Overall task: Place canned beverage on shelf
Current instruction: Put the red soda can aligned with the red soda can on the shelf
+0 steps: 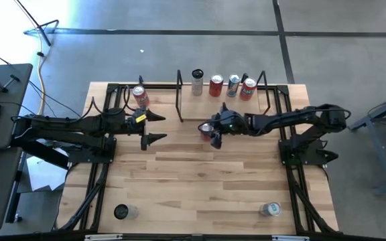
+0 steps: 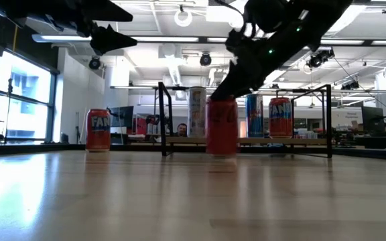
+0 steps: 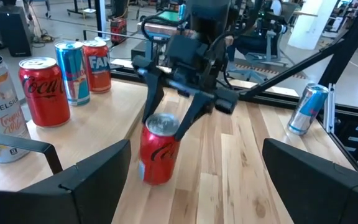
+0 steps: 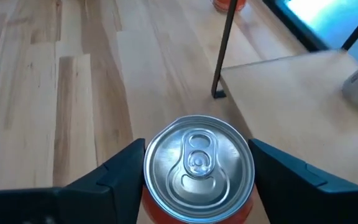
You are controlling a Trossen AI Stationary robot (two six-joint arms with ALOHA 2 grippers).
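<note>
A red Coca-Cola can [image 2: 222,127] is held tilted a little above the table, just in front of the shelf [image 1: 273,94]. My right gripper [image 4: 197,155] is shut on its top end. The shelf is a light board in black rods at the table's far edge and carries several upright cans [image 1: 216,85]. Left of the red can my left gripper [image 1: 161,127] hangs above the table, open, with nothing between its fingers. My right gripper pinches the red can between its two fingers at the upper wall [image 4: 149,186], just under the rim, one finger [image 3: 151,99] on each side. The fingers slant down from the table's right side. The can's base [image 2: 222,152] is just off the table.
An orange Fanta can [image 1: 139,96] stands left of the shelf, near the far edge. Two more cans [image 1: 124,211] [image 1: 270,209] sit at the near edge. The shelf's black upright rod [image 4: 222,50] is close beyond the red can. The middle of the tabletop [image 1: 200,181] is bare wood.
</note>
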